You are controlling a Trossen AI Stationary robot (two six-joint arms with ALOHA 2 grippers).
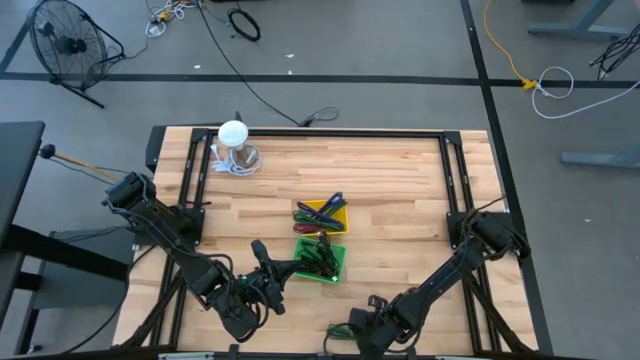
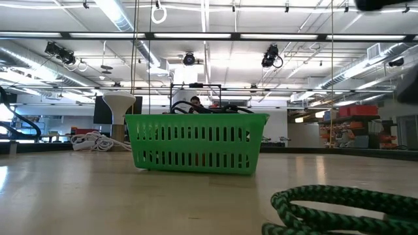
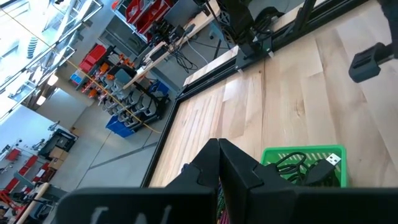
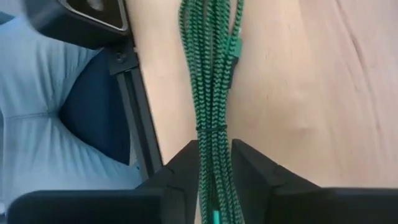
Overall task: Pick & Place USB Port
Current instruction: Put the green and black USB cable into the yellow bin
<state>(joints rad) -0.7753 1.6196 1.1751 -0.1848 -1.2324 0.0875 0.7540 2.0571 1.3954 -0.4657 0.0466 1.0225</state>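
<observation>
A bundle of green braided cable lies in loops on the wood near the table's near edge, and it also shows in the low view as green braided cable. My right gripper sits low over it, part open around the bundle, and is the right gripper in the high view. A green basket at mid-table holds black cables and a USB plug. My left gripper hovers just left of the basket, shut and holding nothing. My right gripper has the cable bundle between its two part-open fingers, close to where a thin tie binds the strands. The fingers lie along the bundle. The rest of the cable runs on ahead, flat on the table.
A yellow basket of cables stands just beyond the green one. A white round object with coiled cable sits at the far left. Black rails run along the table's sides. Light blue cloth shows past the near edge.
</observation>
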